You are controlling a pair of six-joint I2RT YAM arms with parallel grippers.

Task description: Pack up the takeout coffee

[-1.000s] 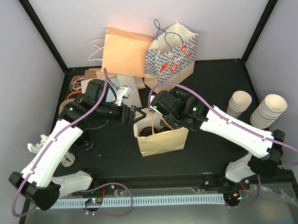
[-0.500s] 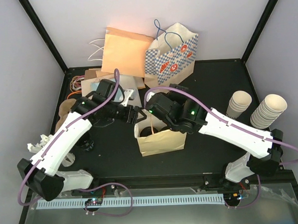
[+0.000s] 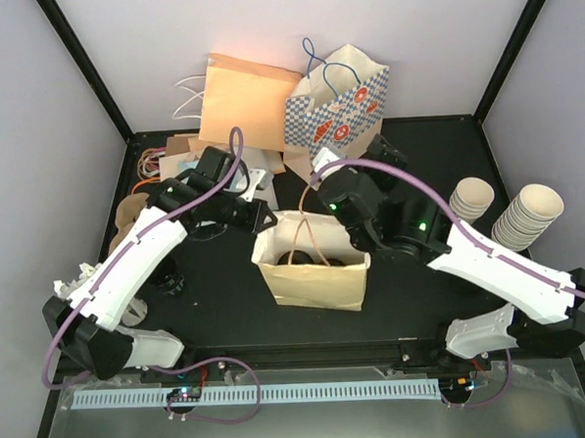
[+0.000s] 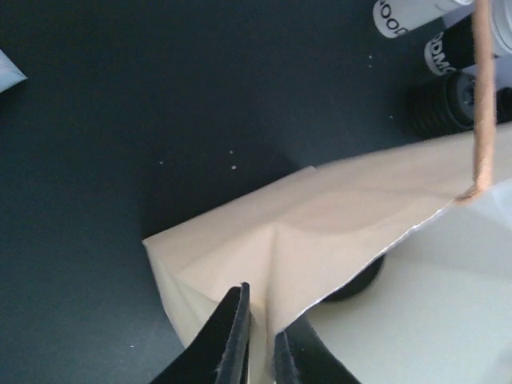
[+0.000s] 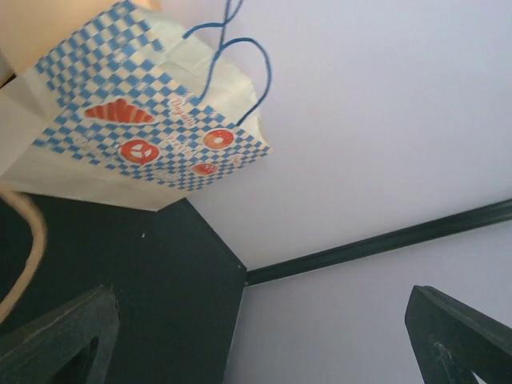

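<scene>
Kraft bag (image 3: 311, 282), creased, pinched by left end effector (image 4: 262, 320); right end effector (image 5: 256, 336) spread wide.

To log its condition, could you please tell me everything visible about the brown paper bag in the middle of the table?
The brown paper bag looks like plain kraft paper, lightly creased, with thin twine handles looping over its mouth. It stands on the black table with the mouth open upward and a pale interior. The left gripper is pinched shut on the paper at the bag's left rim corner, holding that side up.
</scene>
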